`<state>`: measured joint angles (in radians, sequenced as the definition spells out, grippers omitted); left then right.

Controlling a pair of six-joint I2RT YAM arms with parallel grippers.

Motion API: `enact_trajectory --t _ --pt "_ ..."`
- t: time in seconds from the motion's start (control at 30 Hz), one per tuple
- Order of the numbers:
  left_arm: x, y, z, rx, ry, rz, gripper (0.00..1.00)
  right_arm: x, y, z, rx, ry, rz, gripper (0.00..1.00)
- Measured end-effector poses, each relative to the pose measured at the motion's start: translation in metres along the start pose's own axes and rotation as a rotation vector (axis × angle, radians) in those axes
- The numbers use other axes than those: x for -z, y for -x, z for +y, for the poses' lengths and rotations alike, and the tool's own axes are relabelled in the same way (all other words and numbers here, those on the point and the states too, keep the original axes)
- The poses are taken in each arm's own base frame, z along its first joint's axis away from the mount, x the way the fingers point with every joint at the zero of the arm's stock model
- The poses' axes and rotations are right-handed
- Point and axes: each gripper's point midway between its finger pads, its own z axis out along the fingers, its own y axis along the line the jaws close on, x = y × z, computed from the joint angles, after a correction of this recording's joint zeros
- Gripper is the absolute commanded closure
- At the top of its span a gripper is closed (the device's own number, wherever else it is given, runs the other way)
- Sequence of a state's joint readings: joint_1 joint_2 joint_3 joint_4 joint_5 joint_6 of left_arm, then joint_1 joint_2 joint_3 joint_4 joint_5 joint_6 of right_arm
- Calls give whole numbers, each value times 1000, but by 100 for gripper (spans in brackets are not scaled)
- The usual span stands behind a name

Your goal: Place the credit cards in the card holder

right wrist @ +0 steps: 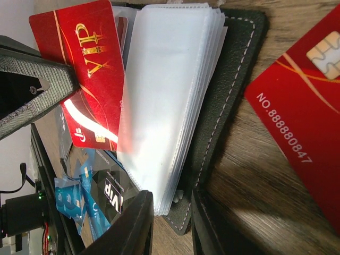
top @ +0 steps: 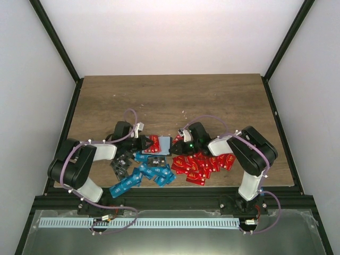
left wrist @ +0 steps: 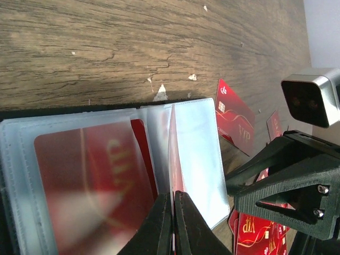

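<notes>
Red card [left wrist: 172, 154] gripped edge-on in the left claw [left wrist: 173, 195], right at the open card holder [right wrist: 236, 79] mid-worktop [top: 175, 95]. The right claw [right wrist: 171, 201] sits part open at the holder's edge, with loose cards [top: 204, 164] close by.

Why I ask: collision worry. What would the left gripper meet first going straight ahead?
Likely the card holder: the left gripper, shut on a red card held edge-on, points across its clear sleeves; depth is unclear.
</notes>
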<state>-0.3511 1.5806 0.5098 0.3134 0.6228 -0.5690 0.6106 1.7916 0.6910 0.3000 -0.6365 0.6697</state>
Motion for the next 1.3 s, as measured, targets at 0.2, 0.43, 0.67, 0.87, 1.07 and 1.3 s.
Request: enact_trajectory --t 0.2,0.43,0.67,0.87,1.07,1.3 --pt "-4 1 2 24 12 45 96 0 0 0 -5 9 7 77" --pt "-10 -6 2 60 7 120 96 -2 3 1 -4 13 7 78" --pt "-11 -7 0 72 -4 143 96 -3 3 1 -6 21 16 78" --pt "-15 -9 1 79 -11 155 96 -3 3 1 -6 29 21 79" --pt "-18 -8 -2 78 -24 157 96 -3 3 1 -6 29 24 80" --pt "-23 -9 -3 81 -31 161 96 -4 4 1 2 16 39 80"
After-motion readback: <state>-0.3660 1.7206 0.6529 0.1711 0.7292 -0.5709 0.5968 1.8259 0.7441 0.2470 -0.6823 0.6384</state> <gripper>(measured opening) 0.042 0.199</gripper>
